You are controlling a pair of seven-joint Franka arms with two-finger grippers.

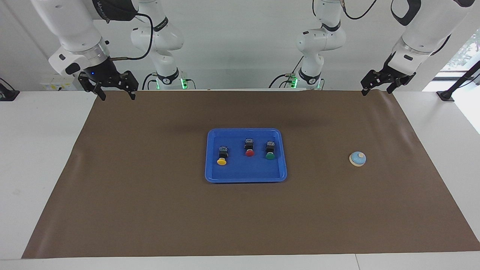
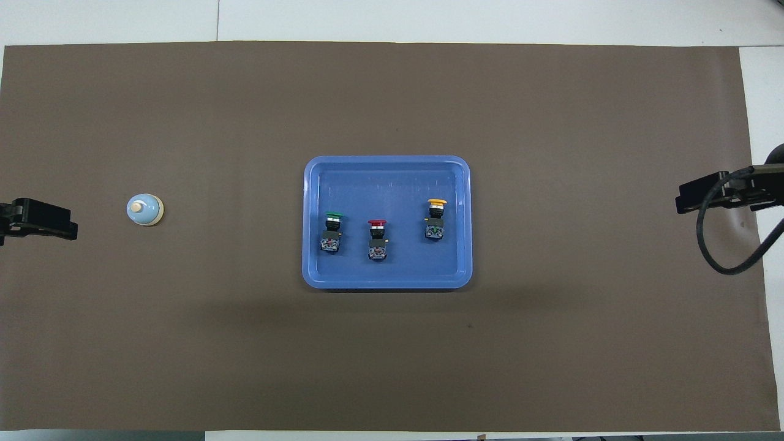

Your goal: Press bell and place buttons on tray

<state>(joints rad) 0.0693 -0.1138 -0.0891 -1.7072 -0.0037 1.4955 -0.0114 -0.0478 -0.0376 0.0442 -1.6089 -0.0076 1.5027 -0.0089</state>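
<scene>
The blue tray [image 1: 245, 179] lies in the middle of the brown mat; it also shows in the overhead view [image 2: 387, 161]. Three buttons lie on their sides in it: yellow [image 1: 222, 155] [image 2: 435, 218] toward the right arm's end, red [image 1: 249, 147] [image 2: 377, 239] in the middle, green [image 1: 270, 150] [image 2: 332, 231] toward the left arm's end. The light-blue bell [image 1: 357, 158] [image 2: 145, 209] stands on the mat toward the left arm's end. My left gripper [image 1: 376, 91] [image 2: 43, 219] and right gripper [image 1: 116, 96] [image 2: 704, 196] hang open and empty, raised over the mat's short ends by the robots.
The brown mat [image 1: 150, 210] covers most of the white table [image 1: 37, 168]. A black cable [image 2: 729, 245] loops beside the right gripper. A black stand [image 1: 446, 95] sits at the table's edge at the left arm's end.
</scene>
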